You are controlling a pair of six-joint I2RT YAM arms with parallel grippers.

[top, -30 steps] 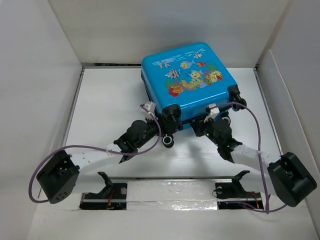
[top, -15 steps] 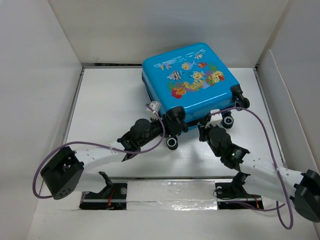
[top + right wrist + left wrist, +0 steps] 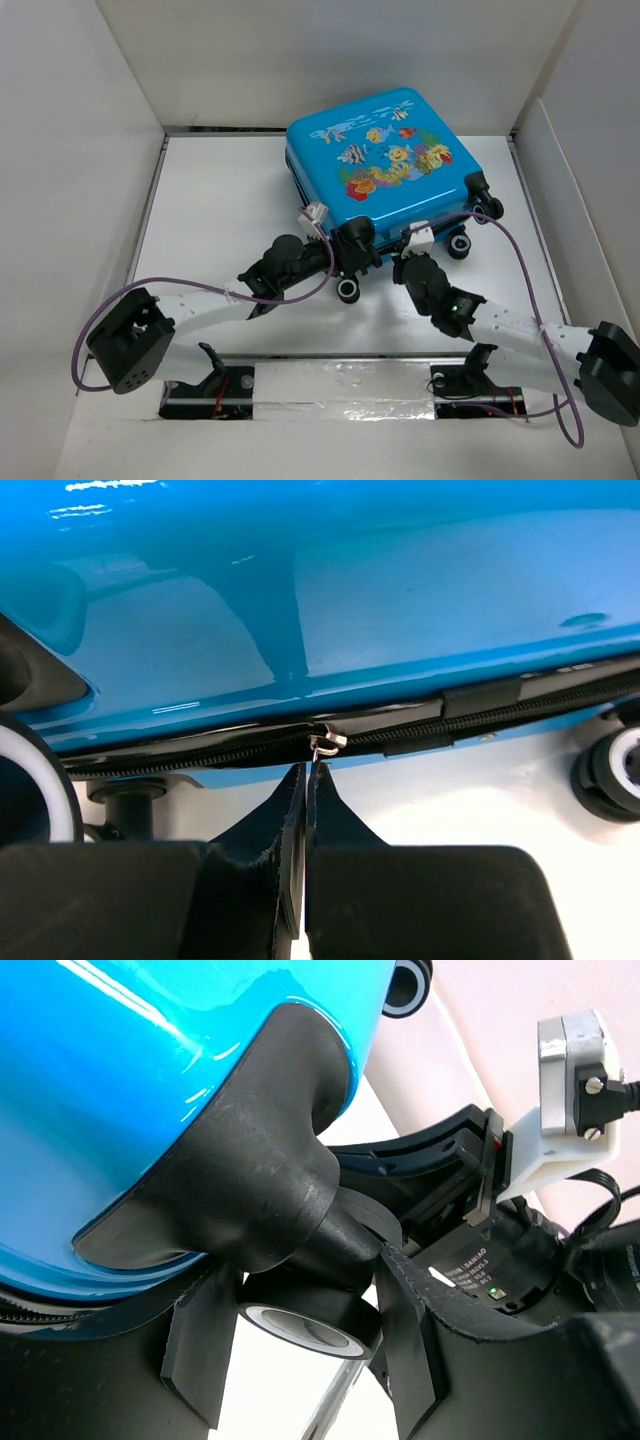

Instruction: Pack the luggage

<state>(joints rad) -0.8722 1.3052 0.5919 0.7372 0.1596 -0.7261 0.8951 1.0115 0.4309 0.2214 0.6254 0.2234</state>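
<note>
Blue luggage (image 3: 385,160) lies closed on the bench (image 3: 220,200). My left pincer (image 3: 340,262), half open, hugs its 7 o'clock wheel (image 3: 305,1325). My right pincer (image 3: 305,780), squeezed tight at 5 o'clock, pinches the zip pull (image 3: 322,745).

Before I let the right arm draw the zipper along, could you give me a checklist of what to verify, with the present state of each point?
1. The luggage has its lid down on its base: ok.
2. The right gripper is shut, tips just under the zipper pull: ok.
3. The pull is really pinched by it: cannot tell.
4. The left gripper straddles the corner caster: ok.
5. It presses the caster firmly enough to steady the luggage: cannot tell.
6. How much of the zipper is left to close: cannot tell.
</note>
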